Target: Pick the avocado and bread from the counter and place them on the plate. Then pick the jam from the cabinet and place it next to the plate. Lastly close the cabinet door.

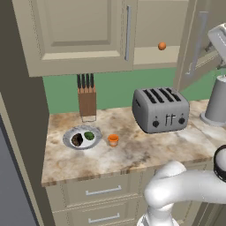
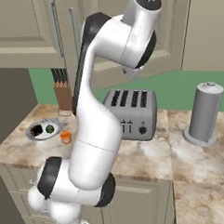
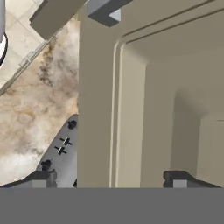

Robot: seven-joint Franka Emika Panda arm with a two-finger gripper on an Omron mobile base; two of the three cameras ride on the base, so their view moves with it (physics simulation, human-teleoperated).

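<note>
Left base view: the plate [image 1: 82, 137], round and grey-white with a fluted rim, lies on the left part of the marbled counter [image 1: 145, 148], in front of the knife block [image 1: 87, 97]; on it sit the bread [image 1: 77, 140], a dark-brown lumpy chunk, and the avocado [image 1: 89, 136], a small dark-green ball, side by side. The jam [image 1: 113, 140], a small orange jar, stands on the counter just beside the plate on its right. A silver toaster [image 1: 160, 109] stands further right, a grey canister [image 1: 217, 103] at the far right. The cabinet [image 1: 155, 44] above has one door [image 1: 194, 42] swung open, and a small orange ball [image 1: 162, 46] rests on its shelf. The arm's white elbow shows at the lower right. Right base view: plate [image 2: 43, 130], bread [image 2: 37, 131], avocado [image 2: 50, 129] and jam [image 2: 66, 136] appear at the left of the counter; the arm rises from the lower left, bends high and reaches up toward the cabinet door, with the gripper hidden behind the wrist. Hand view: the gripper [image 3: 111, 180] has its two dark fingertips [image 3: 39, 179] spread wide with nothing between them, set either side of the beige door edge [image 3: 98, 113], seen close; contact cannot be told. The toaster [image 3: 61, 153] and counter lie below on the left.
</note>
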